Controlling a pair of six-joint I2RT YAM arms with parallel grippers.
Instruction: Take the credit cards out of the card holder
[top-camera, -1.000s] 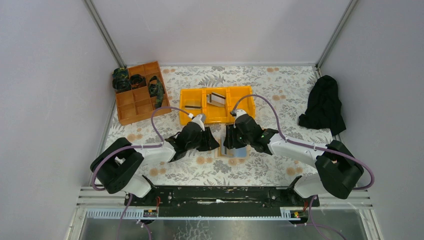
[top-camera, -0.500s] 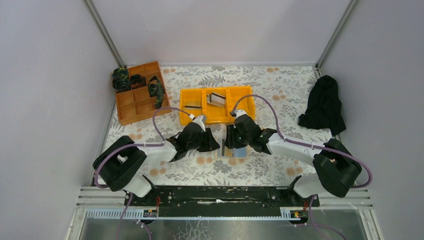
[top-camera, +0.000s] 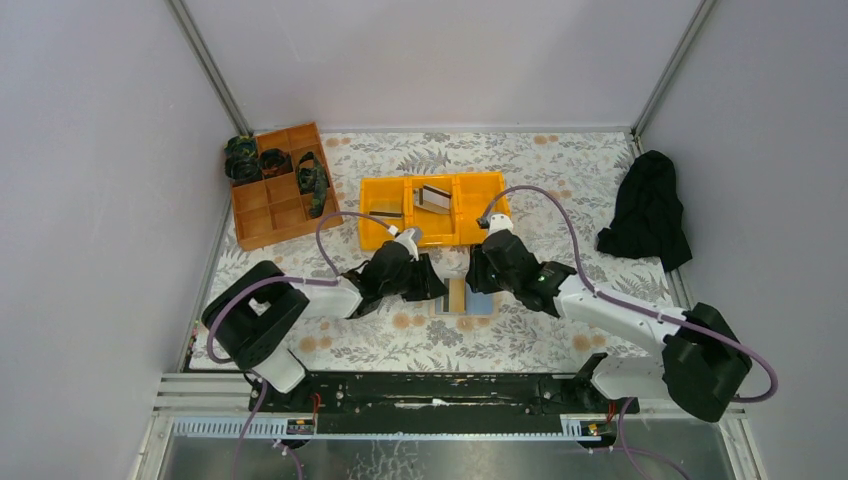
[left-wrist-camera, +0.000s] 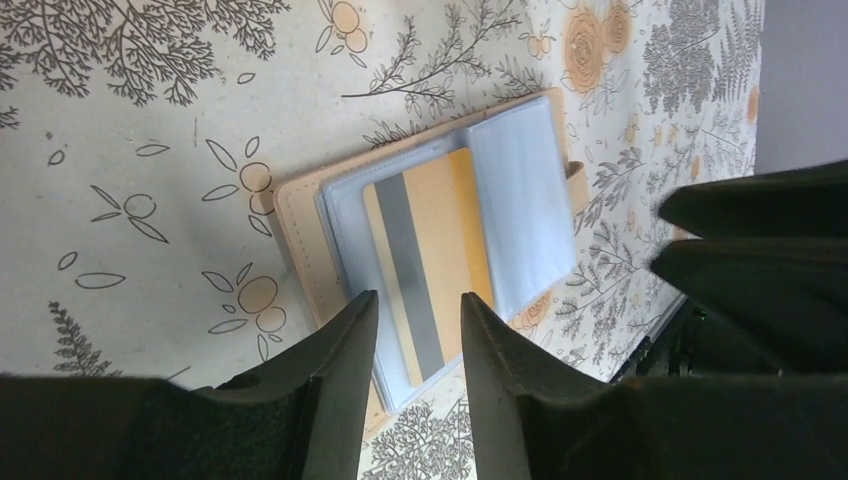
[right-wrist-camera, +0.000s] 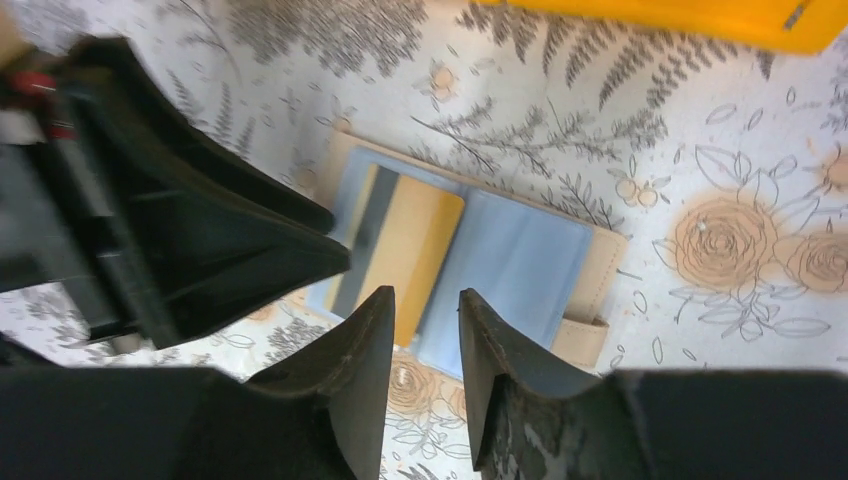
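Observation:
The tan card holder (top-camera: 467, 298) lies open and flat on the flowered table between both grippers, its pale blue sleeves facing up (left-wrist-camera: 520, 200) (right-wrist-camera: 520, 260). One credit card (left-wrist-camera: 430, 255) (right-wrist-camera: 405, 245), tan with a grey stripe, sits in the left sleeve. My left gripper (top-camera: 436, 284) (left-wrist-camera: 418, 296) hovers open at the holder's left edge, nothing between its fingers. My right gripper (top-camera: 482, 280) (right-wrist-camera: 425, 292) hovers open, with a narrow gap, over the holder's back edge, holding nothing. Two more credit cards (top-camera: 433, 196) (top-camera: 385, 213) lie in the yellow bin.
The yellow three-compartment bin (top-camera: 470, 180) (right-wrist-camera: 650, 15) stands just behind the holder. An orange-brown divided tray (top-camera: 270, 215) with dark items is at the back left. A black cloth (top-camera: 648, 210) lies at the right edge. The two grippers are close together.
My right gripper has pulled back to the right and its jaws have narrowed. The left gripper has shifted slightly right toward the holder. The tan card now shows from above.

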